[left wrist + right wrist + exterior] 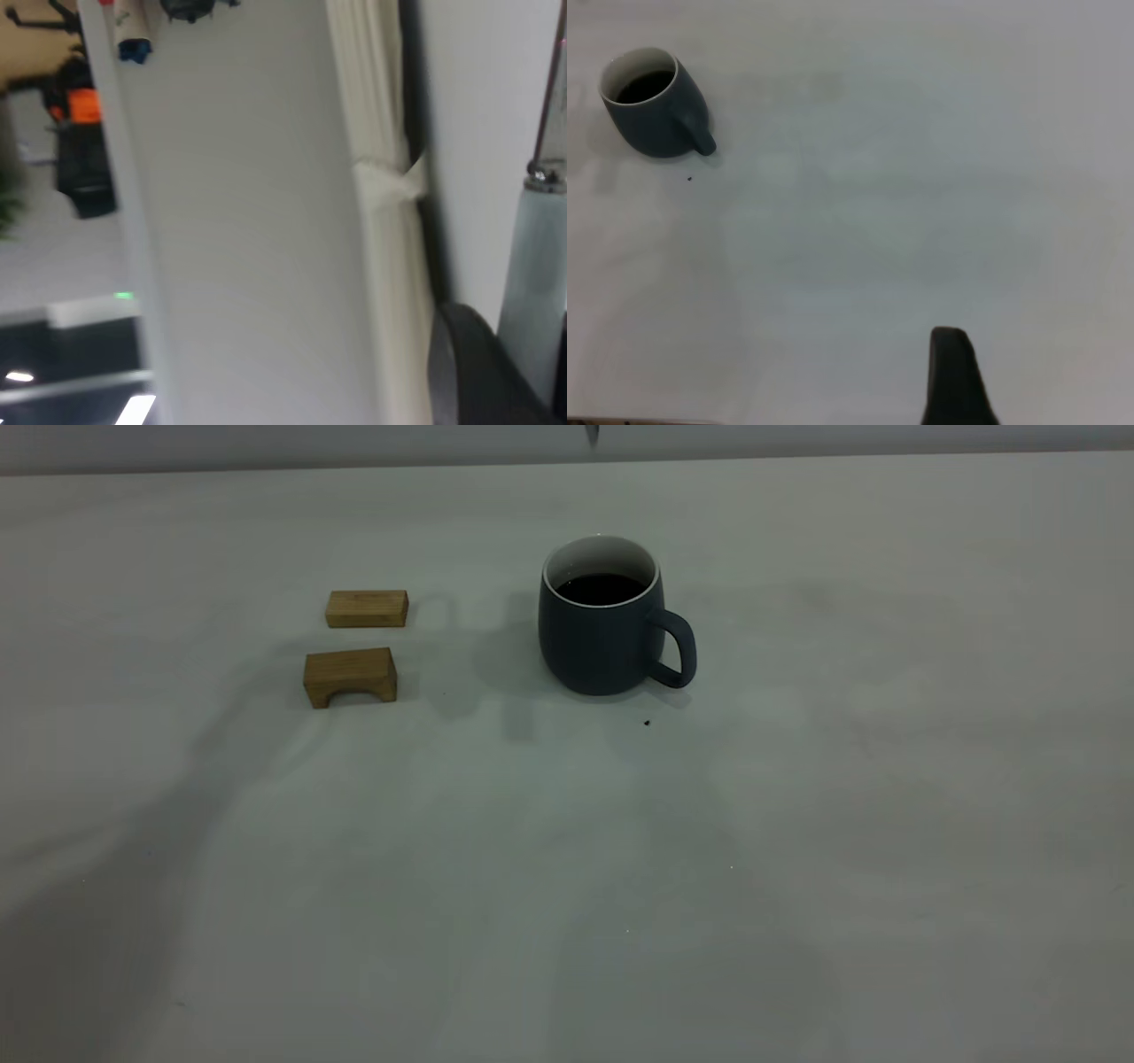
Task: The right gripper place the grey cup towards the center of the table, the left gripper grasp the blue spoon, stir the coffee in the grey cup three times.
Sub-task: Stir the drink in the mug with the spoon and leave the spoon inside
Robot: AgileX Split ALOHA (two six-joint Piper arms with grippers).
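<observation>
Standing upright mid-table [886,797]: your grey cup [602,638], coffee [601,588] inside.
Left gripper [532,372] clamps your blue spoon [536,274]; right claw's state: open.

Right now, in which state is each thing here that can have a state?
Cup: upright on the table, nothing touching it.
Coffee: in the cup, below the rim.
Spoon: in the air, held.
Left pincer: shut on the spoon.
Right pincer: above bare table, apart from the cup.
Flat block: lying on the table.
Arched block: standing on its legs.
</observation>
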